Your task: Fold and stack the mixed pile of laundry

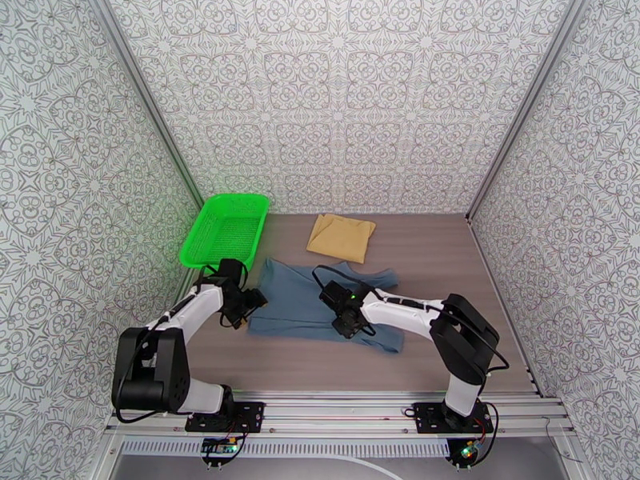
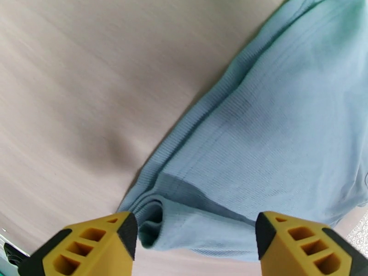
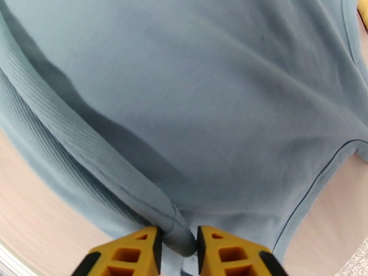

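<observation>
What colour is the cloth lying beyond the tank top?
The cloth is mustard-yellow, best seen in the top view.

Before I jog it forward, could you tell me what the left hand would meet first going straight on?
Likely the blue-grey tank top: its folded corner lies straight ahead of the open left hand, though depth is unclear.

The tank top (image 1: 298, 302) is slate blue-grey, finely ribbed, with a darker seam line at its edge. The cloth (image 1: 342, 238) is mustard-yellow. The basket (image 1: 224, 226) is bright green mesh. The bench (image 1: 448, 258) is grey-brown with faint wood grain. The walls (image 1: 344, 98) are white with a grey ornamental print. The left fingers (image 2: 92, 247) and right fingers (image 3: 133, 254) are yellow-orange with black edges.
</observation>
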